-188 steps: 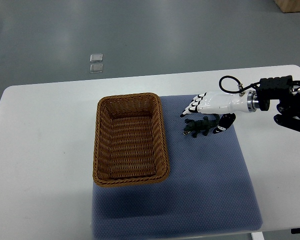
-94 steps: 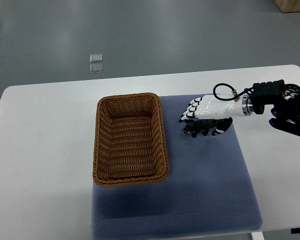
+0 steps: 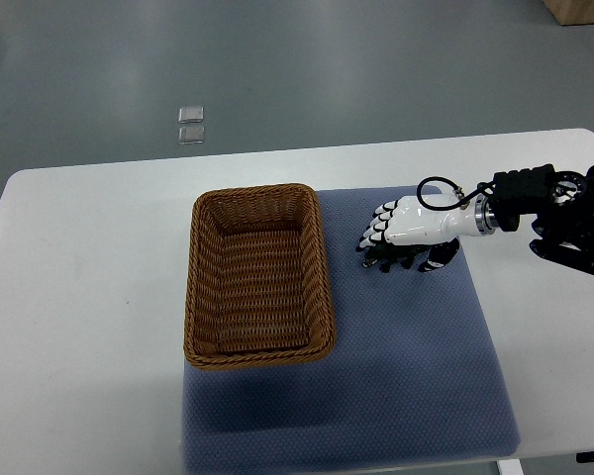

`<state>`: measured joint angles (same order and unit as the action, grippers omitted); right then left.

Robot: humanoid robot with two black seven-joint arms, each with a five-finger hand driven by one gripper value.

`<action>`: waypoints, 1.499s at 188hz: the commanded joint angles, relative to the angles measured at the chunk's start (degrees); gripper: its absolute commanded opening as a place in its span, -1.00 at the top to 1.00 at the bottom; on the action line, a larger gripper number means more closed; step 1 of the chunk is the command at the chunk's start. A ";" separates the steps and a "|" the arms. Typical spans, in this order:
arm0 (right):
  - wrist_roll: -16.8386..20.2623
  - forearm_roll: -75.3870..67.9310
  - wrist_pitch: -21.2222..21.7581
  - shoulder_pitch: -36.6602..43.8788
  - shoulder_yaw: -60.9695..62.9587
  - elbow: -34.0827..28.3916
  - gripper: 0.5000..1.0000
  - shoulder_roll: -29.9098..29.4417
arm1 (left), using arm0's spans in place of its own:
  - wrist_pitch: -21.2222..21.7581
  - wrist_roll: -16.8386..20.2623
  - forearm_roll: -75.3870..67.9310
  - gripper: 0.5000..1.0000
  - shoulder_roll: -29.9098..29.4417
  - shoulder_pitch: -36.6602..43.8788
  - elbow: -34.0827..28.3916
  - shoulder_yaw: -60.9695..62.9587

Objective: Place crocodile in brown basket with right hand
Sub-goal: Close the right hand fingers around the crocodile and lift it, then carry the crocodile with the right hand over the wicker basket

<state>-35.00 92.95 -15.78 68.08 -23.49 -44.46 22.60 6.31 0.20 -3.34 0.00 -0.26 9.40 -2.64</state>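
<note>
The near part of the view is taken up by a blue-grey mat with a fine dimpled weave, laid flat on a smooth white table with rounded corners. On the mat's left part a rectangular brown basket of stiff woven wicker is set; nothing is seen in it. Beyond the mat's middle, right of the basket and clear of it, the crocodile is found lying on the mat, a small dark green toy largely covered by the right hand. The fingers are held together and bent down over its far flank, and the thumb is set against its near flank, so a pinch across the body appears formed. The toy is judged light, fairly rigid and non-fragile; the trunk is to be gripped, not the thin legs or tail. Farthest off, two small square plates are seen on the grey floor.
</note>
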 commanded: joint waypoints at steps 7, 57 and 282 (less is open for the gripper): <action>0.00 1.18 -0.56 -0.05 -0.06 0.52 -0.51 -0.10 | 0.02 -0.02 0.00 -1.00 0.00 0.00 0.00 0.00; 0.00 1.36 -0.65 -0.14 -0.68 1.83 -0.30 -0.71 | 0.02 -0.02 0.00 -1.00 0.00 0.00 0.00 0.00; 0.00 -2.16 -6.19 2.94 1.96 2.54 1.00 -0.27 | 0.02 0.06 0.00 -1.00 0.00 0.00 0.00 0.00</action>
<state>-35.00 92.55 -21.04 70.33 -22.84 -41.71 22.24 6.32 0.20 -3.34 0.00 -0.26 9.40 -2.64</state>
